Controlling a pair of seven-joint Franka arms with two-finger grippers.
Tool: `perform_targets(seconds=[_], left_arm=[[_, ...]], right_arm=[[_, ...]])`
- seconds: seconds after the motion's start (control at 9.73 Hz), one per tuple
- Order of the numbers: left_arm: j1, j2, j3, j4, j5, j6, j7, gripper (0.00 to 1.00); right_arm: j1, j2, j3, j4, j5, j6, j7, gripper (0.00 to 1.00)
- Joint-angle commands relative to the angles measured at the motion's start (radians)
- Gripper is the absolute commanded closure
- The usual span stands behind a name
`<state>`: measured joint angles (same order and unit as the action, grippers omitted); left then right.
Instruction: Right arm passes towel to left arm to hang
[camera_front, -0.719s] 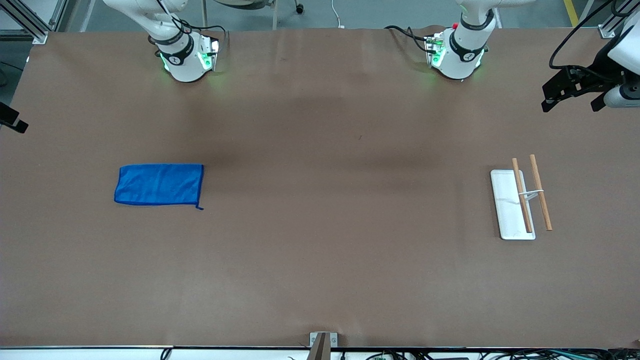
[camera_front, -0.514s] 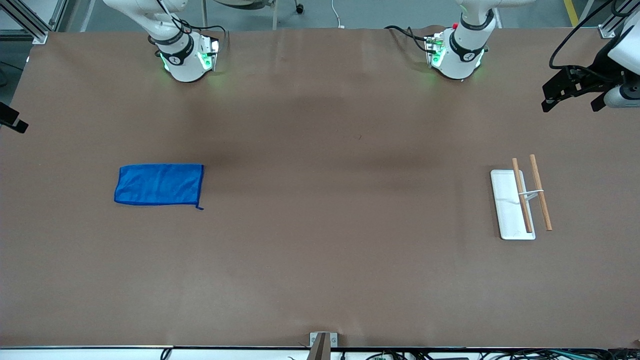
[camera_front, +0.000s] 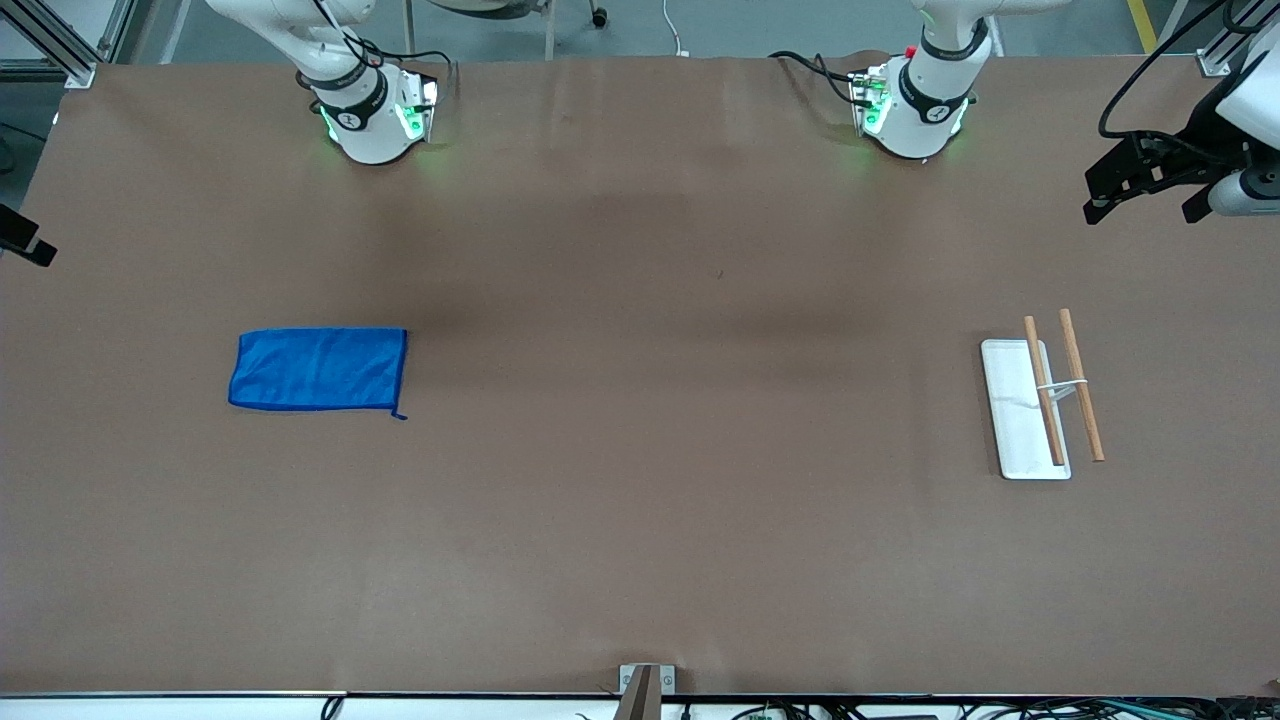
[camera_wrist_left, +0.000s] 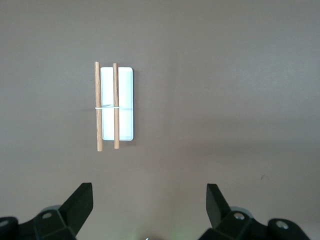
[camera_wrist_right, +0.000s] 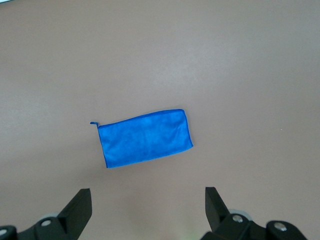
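Note:
The bright blue towel (camera_front: 318, 370) lies flat on the table toward the right arm's end, its small loop (camera_front: 399, 414) at one corner. It also shows in the right wrist view (camera_wrist_right: 145, 138), well below my right gripper (camera_wrist_right: 148, 202), which is open, empty and high in the air. Only a black part of the right gripper (camera_front: 27, 241) shows at the edge of the front view. My left gripper (camera_front: 1143, 205) is open, empty and high over the left arm's end of the table. In the left wrist view (camera_wrist_left: 148, 202) its fingers stand wide apart.
A rack (camera_front: 1045, 395) with a white base and two wooden bars stands toward the left arm's end; it also shows in the left wrist view (camera_wrist_left: 116, 105). The brown table (camera_front: 660, 400) stretches between towel and rack.

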<state>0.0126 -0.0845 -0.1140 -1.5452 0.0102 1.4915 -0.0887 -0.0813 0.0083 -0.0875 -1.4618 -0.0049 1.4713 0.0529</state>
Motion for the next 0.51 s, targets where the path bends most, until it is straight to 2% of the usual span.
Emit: perform_targets(seconds=[0.0,0.21,0.31,0.41], left_arm=[[0.007,0.011,-0.001,-0.010,-0.009,-0.007,0.023,0.00],[0.007,0.011,-0.001,-0.010,-0.010,-0.007,0.023,0.00],[0.007,0.011,-0.001,-0.009,-0.010,-0.007,0.023,0.00],[0.007,0.011,-0.001,-0.010,-0.010,-0.007,0.023,0.00]], right_arm=[[-0.006,-0.007,0.006,-0.014,-0.009,-0.003,-0.007,0.00],[-0.015,0.027,0.006,-0.055,-0.006,-0.013,-0.008,0.00],[-0.009,0.048,0.006,-0.118,-0.006,0.027,-0.010,0.00],[-0.006,0.044,0.009,-0.252,-0.006,0.143,-0.012,0.00]])
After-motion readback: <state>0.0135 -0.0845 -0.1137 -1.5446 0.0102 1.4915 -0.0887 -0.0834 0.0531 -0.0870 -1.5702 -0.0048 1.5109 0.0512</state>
